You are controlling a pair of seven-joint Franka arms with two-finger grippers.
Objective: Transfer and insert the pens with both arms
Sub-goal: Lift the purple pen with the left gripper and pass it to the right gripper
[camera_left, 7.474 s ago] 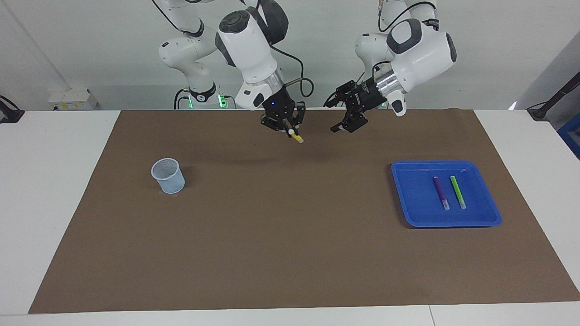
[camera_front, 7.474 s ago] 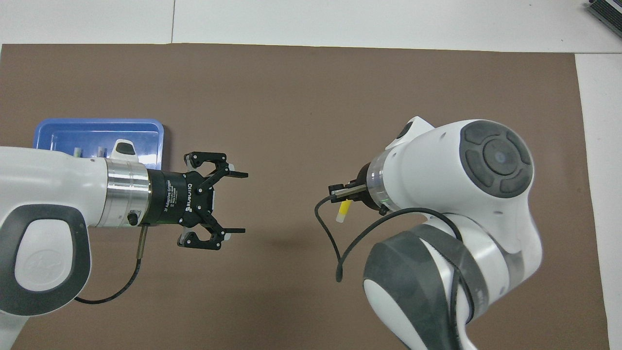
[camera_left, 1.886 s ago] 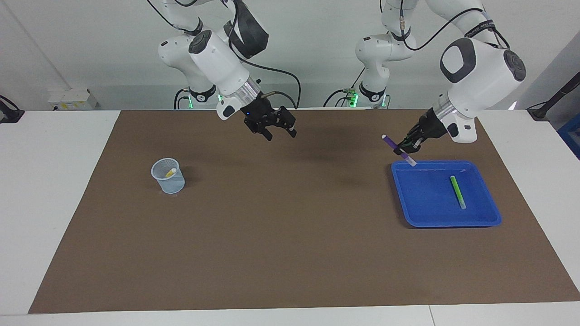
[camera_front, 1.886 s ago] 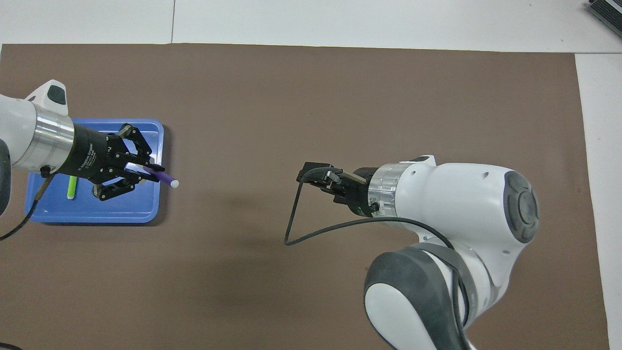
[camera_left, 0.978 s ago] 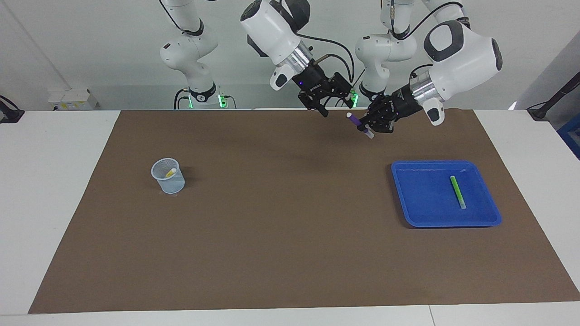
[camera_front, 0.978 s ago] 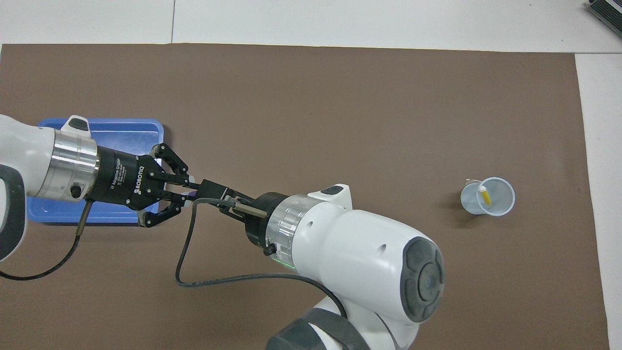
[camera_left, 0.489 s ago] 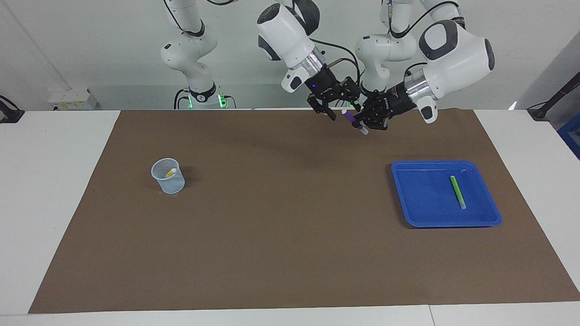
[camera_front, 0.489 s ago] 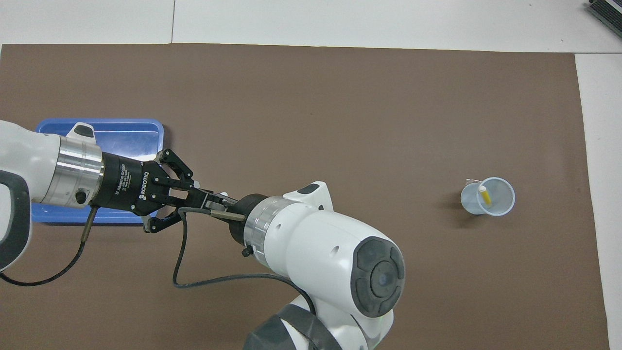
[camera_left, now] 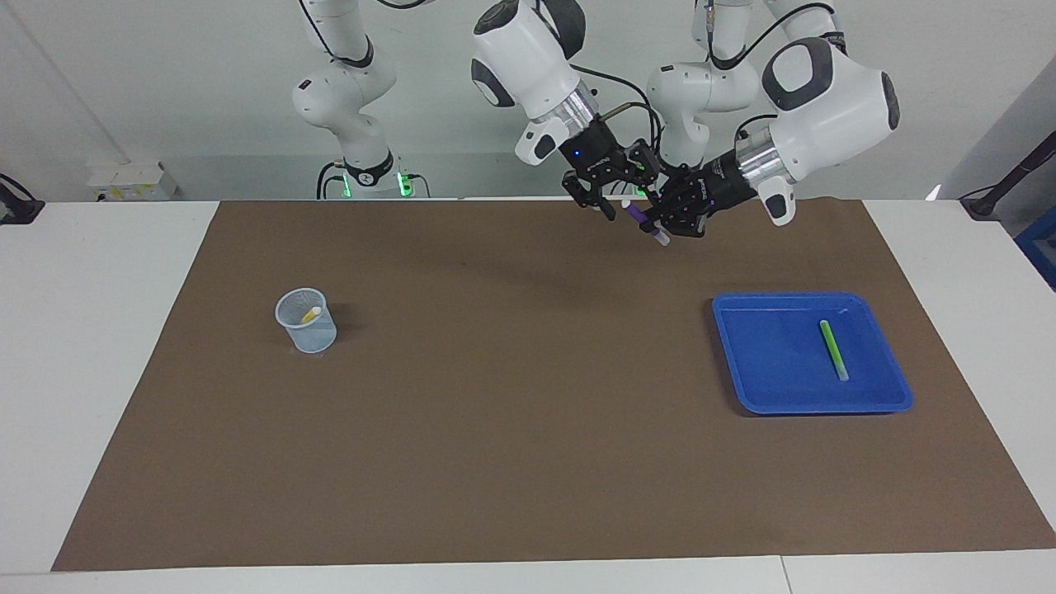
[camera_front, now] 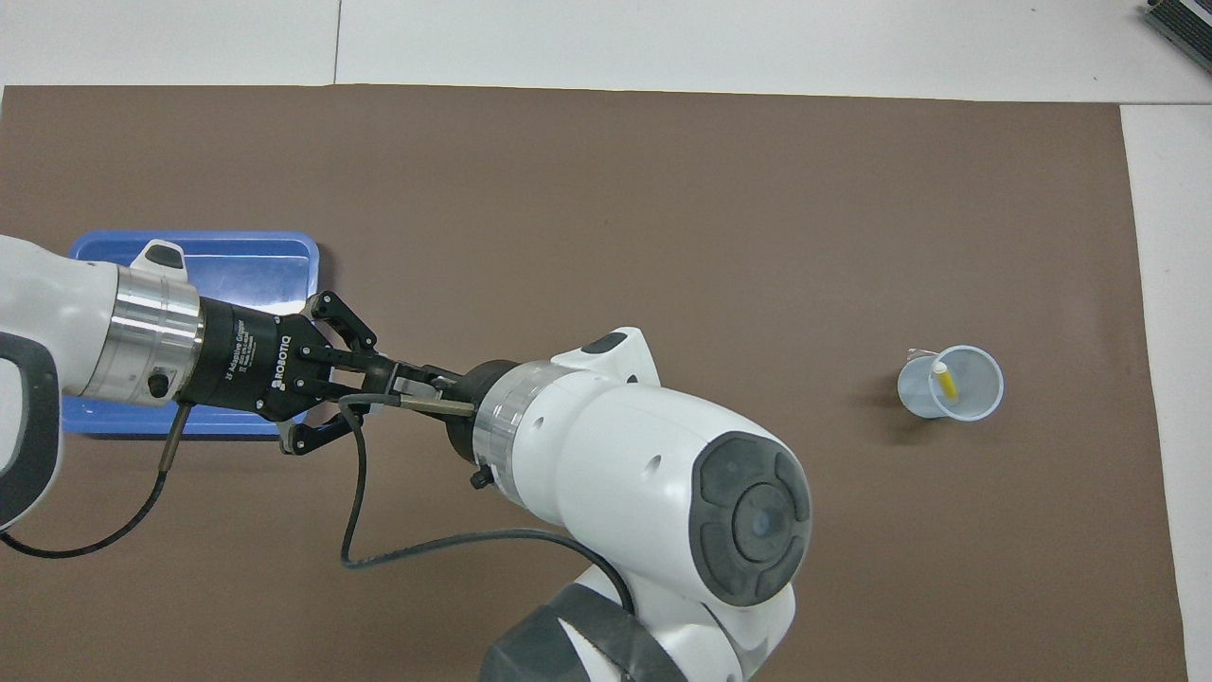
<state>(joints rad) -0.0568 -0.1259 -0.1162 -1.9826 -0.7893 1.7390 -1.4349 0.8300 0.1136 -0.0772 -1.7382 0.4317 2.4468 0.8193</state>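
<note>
You have open brown mat (camera_left: 511, 429) between the mesh cup (camera_left: 306, 320) and blue tray (camera_left: 866, 396). Above the mat's robot-side edge, the left end effector (camera_left: 660, 221) grips the purple pen (camera_left: 637, 214); the right end effector (camera_left: 617, 196) meets it, grip unclear.

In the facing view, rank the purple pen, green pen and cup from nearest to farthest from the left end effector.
1. Purple pen: held in the left end effector.
2. Green pen: in the blue tray, at the left arm's end.
3. Cup: at the right arm's end, yellow pen inside.
</note>
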